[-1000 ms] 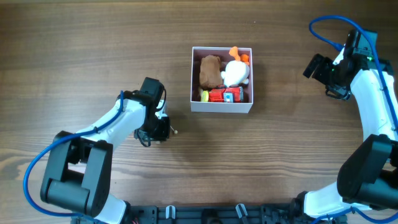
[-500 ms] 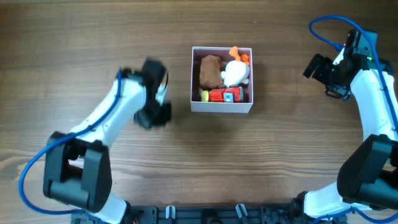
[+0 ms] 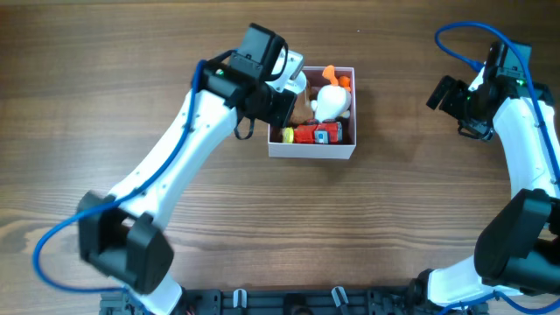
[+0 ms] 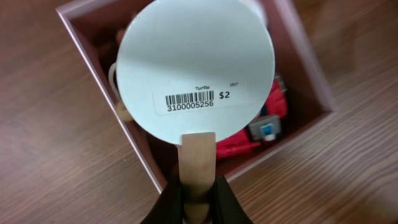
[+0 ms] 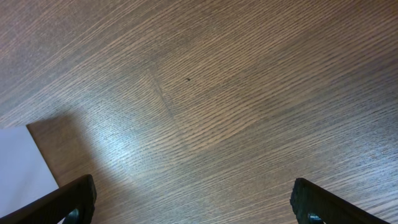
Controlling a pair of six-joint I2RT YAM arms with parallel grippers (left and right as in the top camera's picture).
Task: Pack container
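Note:
The container (image 3: 311,150) is a square white-walled box with a dusty-pink inside, at the table's middle back. It holds a white and orange plush duck (image 3: 331,101), a red toy car (image 3: 317,133) and a small yellow piece (image 3: 288,134). My left gripper (image 3: 282,87) hangs over the container's left part, shut on the tan tab of a round white-bottomed turtle toy (image 4: 196,62) with a barcode label. In the left wrist view the toy hides most of the container (image 4: 314,74), and the left gripper (image 4: 198,193) clamps the tab. My right gripper (image 3: 451,96) is open and empty, far right of the container.
In the right wrist view the right gripper (image 5: 199,202) is spread wide over bare brown wood, with a white corner (image 5: 22,165) at the left edge. Wooden table (image 3: 131,70) lies all round the container.
My left arm has swung from the table left of the container up and to the right, carrying the turtle toy over the container's left part. The right arm has not moved.

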